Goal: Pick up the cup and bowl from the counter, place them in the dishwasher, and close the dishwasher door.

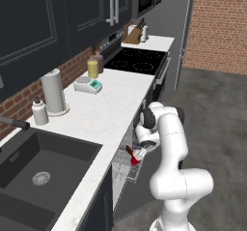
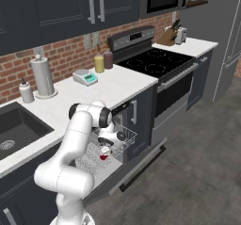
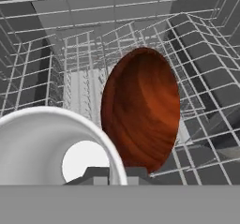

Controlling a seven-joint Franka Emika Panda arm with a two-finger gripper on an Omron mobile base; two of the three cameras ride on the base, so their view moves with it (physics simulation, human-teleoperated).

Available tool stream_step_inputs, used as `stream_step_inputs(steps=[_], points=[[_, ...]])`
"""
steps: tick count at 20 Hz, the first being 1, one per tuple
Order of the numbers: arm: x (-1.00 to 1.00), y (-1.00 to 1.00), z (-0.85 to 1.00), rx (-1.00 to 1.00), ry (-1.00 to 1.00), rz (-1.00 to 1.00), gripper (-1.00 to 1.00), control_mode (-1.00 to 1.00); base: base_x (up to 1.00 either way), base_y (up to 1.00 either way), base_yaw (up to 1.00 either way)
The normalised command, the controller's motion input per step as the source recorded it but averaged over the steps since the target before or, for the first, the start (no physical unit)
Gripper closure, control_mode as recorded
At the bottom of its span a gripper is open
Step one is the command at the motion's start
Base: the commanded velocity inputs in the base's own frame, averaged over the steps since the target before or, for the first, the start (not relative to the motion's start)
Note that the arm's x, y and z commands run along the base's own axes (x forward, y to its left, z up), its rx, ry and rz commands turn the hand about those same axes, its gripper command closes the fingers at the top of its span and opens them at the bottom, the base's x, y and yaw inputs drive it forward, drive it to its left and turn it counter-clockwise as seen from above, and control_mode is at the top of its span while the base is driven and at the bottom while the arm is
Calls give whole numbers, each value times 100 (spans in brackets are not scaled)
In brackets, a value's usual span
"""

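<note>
Left base view: the arm bends down at centre right, and the gripper (image 1: 137,156) sits low over the pulled-out rack (image 1: 126,169) of the dishwasher (image 1: 129,186), below the counter (image 1: 103,110) edge. A red cup (image 1: 134,161) hangs at the fingertips, with a dark sliver of the bowl (image 1: 129,150) just to its upper left.

Right base view: at lower centre the gripper (image 2: 104,149) points down into the rack (image 2: 121,139), above the dropped door (image 2: 101,174). The cup (image 2: 103,156) shows as a red spot right under the hand.

Hand view: the cup's (image 3: 44,145) white rim and inside fill the lower left, pinched at the rim by the fingers, which are nearly closed on its wall. The bowl (image 3: 140,109) stands on edge in the rack (image 3: 206,63), just right of centre and beyond the cup, its long axis running top to bottom of the frame.

Judgement: the cup sits beside the bowl, on the left in this view, so it should come down clear of that rim before release; whether it already rests on the wires I cannot tell.
</note>
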Motion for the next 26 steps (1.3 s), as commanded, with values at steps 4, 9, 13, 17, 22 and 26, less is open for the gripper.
stream_step_inputs(steps=[4, 9, 13, 17, 22, 26], points=[[-31, -12, 0, 0, -3, 0, -100, -100, 0, 0, 0], [-29, 0, 29, 0, -5, -2, -100, -100, 0, 0, 0], [-38, 0, 54, 0, -7, -2, -100, -100, 0, 0, 0], [-46, -4, 58, 0, -6, -3, -100, -100, 0, 0, 0], [-83, -40, 47, 0, -9, -3, -100, -100, 0, 0, 0], [-72, -49, 61, 0, 0, -3, -100, -100, 0, 0, 0]])
